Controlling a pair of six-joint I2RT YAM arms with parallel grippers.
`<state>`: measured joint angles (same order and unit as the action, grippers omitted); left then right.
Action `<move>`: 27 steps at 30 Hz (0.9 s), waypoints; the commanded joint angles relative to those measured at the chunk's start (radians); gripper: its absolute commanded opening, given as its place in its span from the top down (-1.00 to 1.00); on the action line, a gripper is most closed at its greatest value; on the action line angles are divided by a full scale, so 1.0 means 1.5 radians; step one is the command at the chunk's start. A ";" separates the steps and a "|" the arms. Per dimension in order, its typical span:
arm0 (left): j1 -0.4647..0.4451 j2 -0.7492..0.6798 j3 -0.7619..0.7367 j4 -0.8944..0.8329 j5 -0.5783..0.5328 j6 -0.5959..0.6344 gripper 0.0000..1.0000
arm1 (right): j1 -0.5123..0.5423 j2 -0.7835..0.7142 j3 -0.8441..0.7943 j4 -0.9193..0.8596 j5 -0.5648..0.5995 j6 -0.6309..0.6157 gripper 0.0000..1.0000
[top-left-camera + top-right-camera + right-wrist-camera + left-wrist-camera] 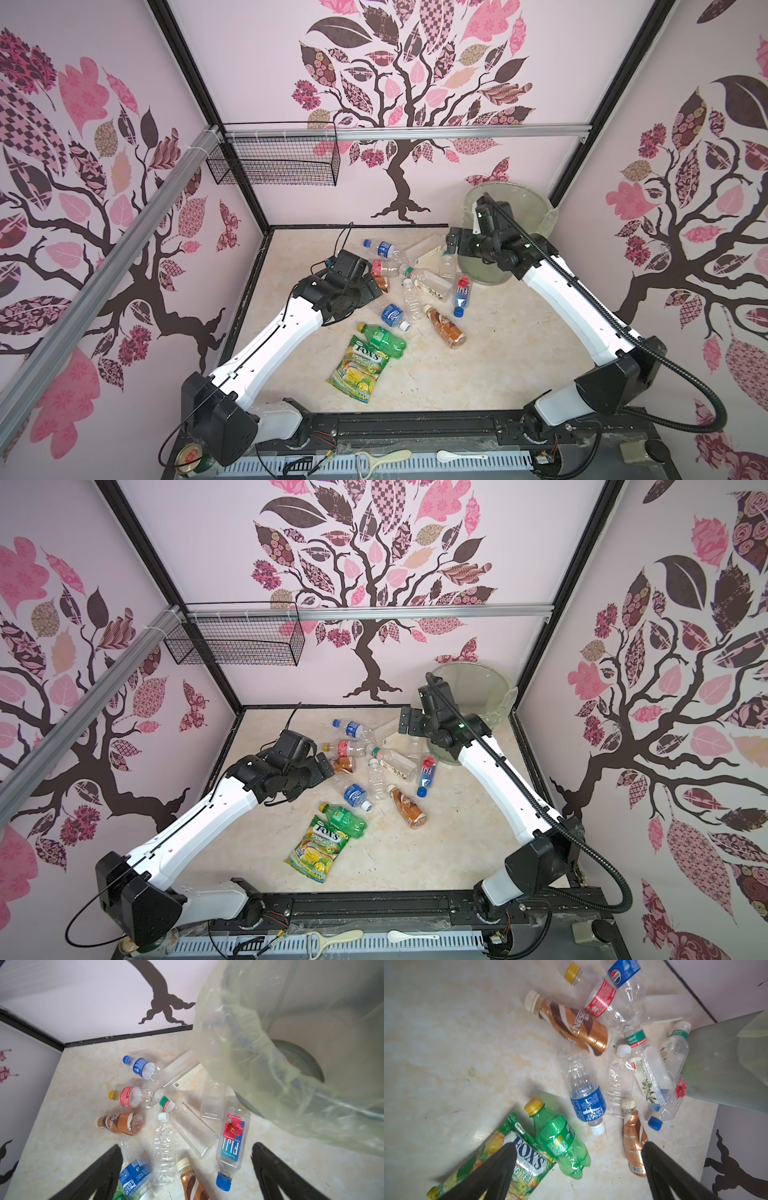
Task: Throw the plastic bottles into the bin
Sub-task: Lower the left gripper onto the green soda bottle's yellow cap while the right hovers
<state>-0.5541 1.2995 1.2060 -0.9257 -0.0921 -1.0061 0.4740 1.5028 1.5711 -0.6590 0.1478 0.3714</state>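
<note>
Clearly left tool (pixel 578 1146), right tool (pixel 187 1146) gaping, empty; bottles (pixel 392 313) lie outside bin (pixel 486 270).

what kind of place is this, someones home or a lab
Probably a robot test booth, not a home: two arms mounted on a rail, tree-print panels in a metal frame, and bottles strewn beside a lined bin.

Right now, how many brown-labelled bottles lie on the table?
2. One brown-labelled bottle lies just right of the green bottle; the other, farther back, lies beside the left gripper, which half hides it from above.
</note>
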 commanded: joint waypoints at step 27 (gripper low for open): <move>0.077 0.143 -0.078 0.038 0.146 -0.236 -0.66 | 0.081 -0.090 -0.179 0.042 -0.072 -0.033 -0.99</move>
<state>-0.4656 1.5093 1.0489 -0.8822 0.1249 -1.3415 0.5888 1.3964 1.2961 -0.5632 0.0437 0.3328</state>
